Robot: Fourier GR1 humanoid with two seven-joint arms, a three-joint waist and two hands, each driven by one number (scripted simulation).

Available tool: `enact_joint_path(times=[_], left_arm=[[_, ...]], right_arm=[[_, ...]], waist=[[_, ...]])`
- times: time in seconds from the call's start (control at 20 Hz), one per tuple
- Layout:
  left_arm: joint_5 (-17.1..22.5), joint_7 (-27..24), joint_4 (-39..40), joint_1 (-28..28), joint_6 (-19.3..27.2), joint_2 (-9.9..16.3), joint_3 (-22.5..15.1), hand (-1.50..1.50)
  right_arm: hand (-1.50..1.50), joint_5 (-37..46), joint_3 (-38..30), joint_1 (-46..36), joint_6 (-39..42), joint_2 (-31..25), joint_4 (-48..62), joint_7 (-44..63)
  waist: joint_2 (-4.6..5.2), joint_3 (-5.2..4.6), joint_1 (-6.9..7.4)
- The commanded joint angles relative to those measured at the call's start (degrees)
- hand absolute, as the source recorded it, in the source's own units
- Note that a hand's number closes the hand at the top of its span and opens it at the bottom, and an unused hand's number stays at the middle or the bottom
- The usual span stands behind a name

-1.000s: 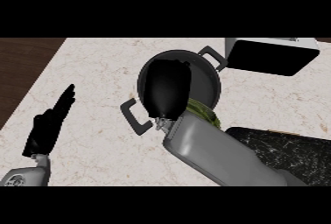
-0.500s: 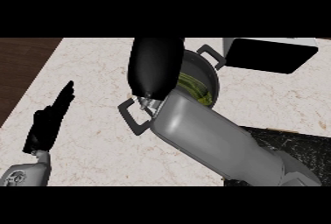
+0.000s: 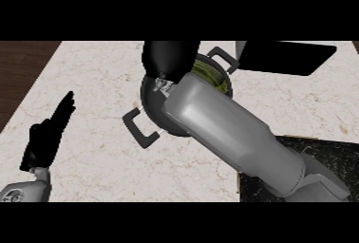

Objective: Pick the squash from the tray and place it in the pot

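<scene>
R hand [image 3: 168,57] hangs over the pot's far-left rim; fingers hidden, can't tell their state. Squash [image 3: 210,73] is at pot [image 3: 151,102], green showing beside the forearm. Tray [image 3: 322,152] at lower right. L hand [image 3: 49,135] rests at left, fingers straight & together.

Pale marble counter [image 3: 98,76] over what seems dark wood floor [image 3: 21,61].

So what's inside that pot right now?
Can't say for sure: a green striped bit of the squash shows at the pot, but whether the right hand is holding it can't be told. The right hand and forearm cover most of the opening, so the rest is hidden.
</scene>
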Motion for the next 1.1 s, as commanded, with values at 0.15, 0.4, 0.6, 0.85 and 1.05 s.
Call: enact_joint_path(times=[0.15, 0.4, 0.6, 0.85, 1.05], left_arm=[[-0.6, 1.0, -0.4, -0.5, 1.2, -0.4, 0.2, 0.00], [-0.6, 0.0, -1.9, 1.7, 0.9, -0.2, 0.3, 0.00], [-0.8, 2.0, -0.5, -1.6, 1.3, -0.1, 0.6, 0.00], [-0.6, -1.4, -1.5, 1.0, 0.5, -0.4, 0.1, 0.00], [-0.5, 1.6, -2.6, -0.1, 0.1, -0.5, -0.5, 0.00]], right_arm=[[1.50, -2.7, -3.2, -3.8, -11.2, 0.7, 11.4, 4.7], [1.50, -3.2, -7.0, -3.8, -16.5, 0.7, 22.5, -2.7], [1.50, -4.7, -6.0, -4.5, -16.4, 0.7, 30.6, -6.9], [-1.50, -10.3, -13.2, -2.0, -26.0, 0.7, 32.3, -11.2], [-1.50, -14.8, -16.4, -2.6, -29.8, 0.7, 33.4, -16.8]], waist=[[0.17, 0.07, -1.32], [0.48, 0.10, -1.49], [0.96, 0.07, -0.91], [1.15, 0.14, -0.55], [1.36, 0.22, 0.31]])
